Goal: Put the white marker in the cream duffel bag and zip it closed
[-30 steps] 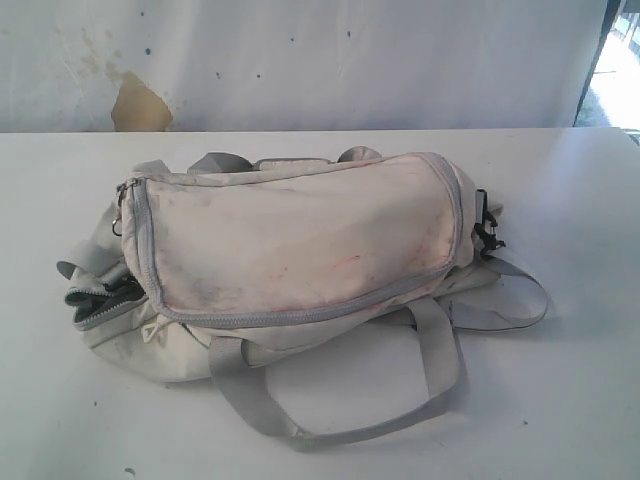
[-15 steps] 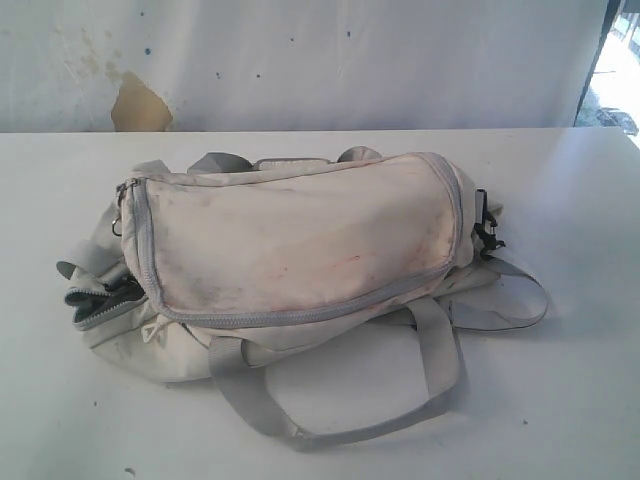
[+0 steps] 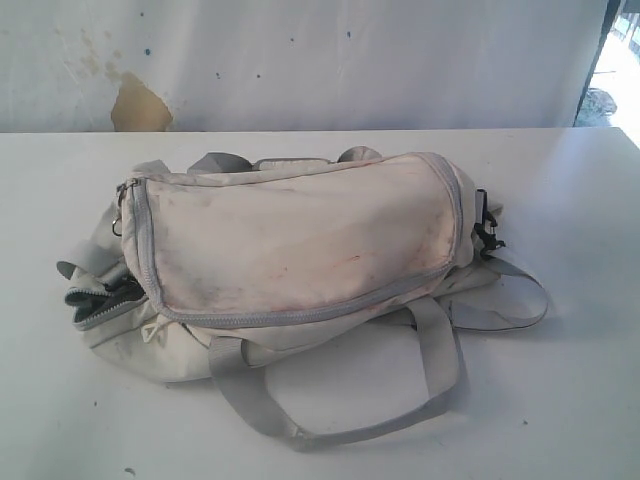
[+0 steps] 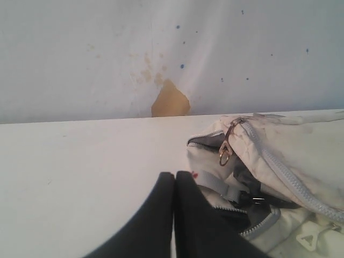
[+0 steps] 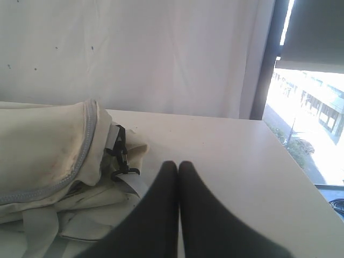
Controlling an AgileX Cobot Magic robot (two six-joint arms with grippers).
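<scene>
Left gripper [image 4: 174,174] is pinched all the way shut, its two smooth black fingers pressed flat together with nothing between them, pointing at the bag's left end. The cream duffel bag [image 3: 300,240] sits mid-table on the plain white table [image 3: 560,400]. It's soft and slumped, with a big rounded-rectangle panel facing up and matte fabric smudged with reddish and grey stains.

At the left end the end zipper [image 3: 100,298] gapes open, its grey toothed tape curling around a dark inside, and a small metal ring pull [image 4: 224,157] hangs just above it. A chunky grey zipper track [image 3: 300,313] outlines the top panel. A flat grey webbing handle [image 3: 250,405] loops out limp onto the table in front. At the right end there are black clips [image 3: 485,235] on grey strap.

Right gripper [image 5: 178,165] is the same deal: glossy black fingers closed tight, empty, near that clip end. I can't tell where the white marker is from any view.
</scene>
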